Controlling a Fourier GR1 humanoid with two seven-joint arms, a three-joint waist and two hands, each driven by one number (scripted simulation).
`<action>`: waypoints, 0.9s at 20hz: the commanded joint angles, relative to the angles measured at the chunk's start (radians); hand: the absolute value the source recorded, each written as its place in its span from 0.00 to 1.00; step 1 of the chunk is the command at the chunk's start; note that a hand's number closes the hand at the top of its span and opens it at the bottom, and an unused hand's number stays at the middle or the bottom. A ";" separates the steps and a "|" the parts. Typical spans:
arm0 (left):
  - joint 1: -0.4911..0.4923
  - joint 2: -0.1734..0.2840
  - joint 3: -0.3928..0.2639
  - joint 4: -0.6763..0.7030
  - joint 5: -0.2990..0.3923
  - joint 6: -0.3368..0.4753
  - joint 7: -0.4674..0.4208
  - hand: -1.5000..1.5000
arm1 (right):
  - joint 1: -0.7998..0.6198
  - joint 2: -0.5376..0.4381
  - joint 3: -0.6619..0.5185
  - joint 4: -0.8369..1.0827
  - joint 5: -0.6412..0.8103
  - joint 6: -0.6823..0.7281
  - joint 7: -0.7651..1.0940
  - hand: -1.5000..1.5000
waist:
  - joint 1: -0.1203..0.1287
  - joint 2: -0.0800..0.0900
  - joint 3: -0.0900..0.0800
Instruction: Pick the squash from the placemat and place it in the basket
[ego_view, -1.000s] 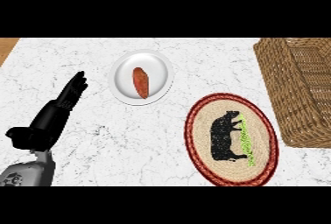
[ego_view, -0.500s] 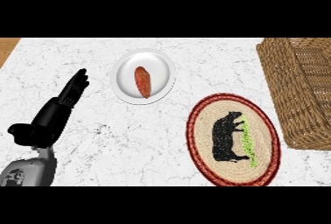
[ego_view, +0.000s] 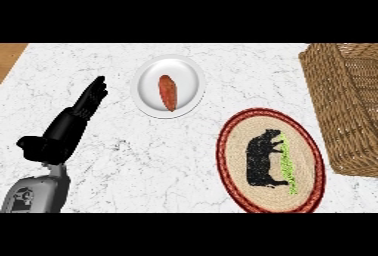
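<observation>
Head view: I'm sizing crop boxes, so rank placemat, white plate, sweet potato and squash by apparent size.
1. placemat
2. white plate
3. sweet potato; no squash is in view to rank.

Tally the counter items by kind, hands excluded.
Plate: 1
Sweet potato: 1
Placemat: 1
Basket: 1
Total: 4
</observation>
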 joint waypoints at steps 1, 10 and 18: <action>-0.011 0.008 0.001 0.007 -0.015 0.003 -0.008 0.50 | -0.239 -0.120 0.047 0.078 -0.003 -0.095 0.215 1.00 | 0.012 0.001 0.000; -0.020 -0.018 -0.008 0.056 -0.028 0.013 -0.036 0.50 | -0.577 -0.178 0.101 0.532 0.135 -0.213 0.154 1.00 | 0.010 0.004 0.001; 0.028 -0.010 0.006 -0.011 -0.005 -0.005 -0.012 0.50 | -0.657 -0.248 0.083 0.910 0.183 -0.156 -0.074 1.00 | -0.001 -0.001 0.002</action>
